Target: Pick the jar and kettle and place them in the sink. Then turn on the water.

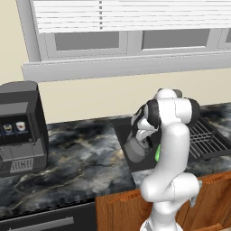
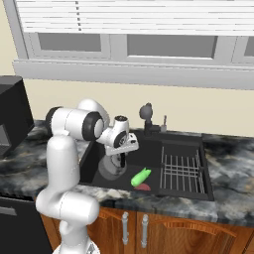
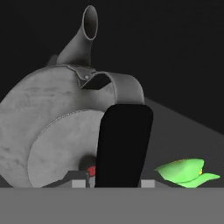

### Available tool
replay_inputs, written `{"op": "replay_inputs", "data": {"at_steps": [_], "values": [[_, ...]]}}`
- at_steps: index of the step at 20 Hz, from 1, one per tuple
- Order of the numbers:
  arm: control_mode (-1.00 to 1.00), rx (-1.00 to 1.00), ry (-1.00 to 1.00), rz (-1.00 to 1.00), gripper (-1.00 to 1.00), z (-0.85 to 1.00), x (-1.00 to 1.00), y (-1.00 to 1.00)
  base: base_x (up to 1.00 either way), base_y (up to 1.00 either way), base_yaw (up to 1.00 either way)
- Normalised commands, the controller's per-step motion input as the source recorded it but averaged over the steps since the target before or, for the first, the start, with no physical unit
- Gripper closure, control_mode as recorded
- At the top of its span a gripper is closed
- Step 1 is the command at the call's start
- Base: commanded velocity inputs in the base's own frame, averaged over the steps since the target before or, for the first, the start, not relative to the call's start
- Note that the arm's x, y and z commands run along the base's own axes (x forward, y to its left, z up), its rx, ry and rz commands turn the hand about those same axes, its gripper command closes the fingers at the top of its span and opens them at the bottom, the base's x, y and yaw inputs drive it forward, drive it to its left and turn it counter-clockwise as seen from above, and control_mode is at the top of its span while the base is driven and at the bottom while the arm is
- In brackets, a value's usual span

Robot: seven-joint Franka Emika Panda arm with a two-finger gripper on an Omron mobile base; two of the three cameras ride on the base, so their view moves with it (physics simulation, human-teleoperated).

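**Kettle down in the sink basin**

The kettle (image 3: 52, 131) sits inside the black sink (image 2: 198, 191), at its left end, beside a green vegetable (image 2: 141, 177) and a red one (image 2: 143, 187). The gripper (image 2: 120, 159) hangs just over it, jaws straddling the black handle (image 3: 124, 146); whether they pinch it I cannot tell.

Kettle (image 1: 134, 149) at centre of left base view: partly covered by the gripper, much of its grey body visible. Right base view: gripper (image 2: 120, 159) overlaps the kettle top, can't tell whether the jaws are closed on the handle. Hand view: black handle (image 3: 124, 146) blocks the lid knob and the gap between the fingertips; kettle body cut off at left edge. Green object (image 3: 186, 171) clipped at the bottom. Red object (image 2: 143, 187) too small to identify. Coffee machine (image 1: 20, 128) cut off at left edge.
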Motion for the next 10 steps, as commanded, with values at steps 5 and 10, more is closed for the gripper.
{"op": "replay_inputs", "data": {"at_steps": [5, 10], "values": [[-1.0, 0.0, 0.0, 0.0, 1.0, 0.0, 0.01, 0.0, 0.0, 0.0, 0.0], [-1.0, 0.0, 0.0, 0.0, 1.0, 0.0, 0.01, 0.0, 0.0, 0.0, 0.0]]}}
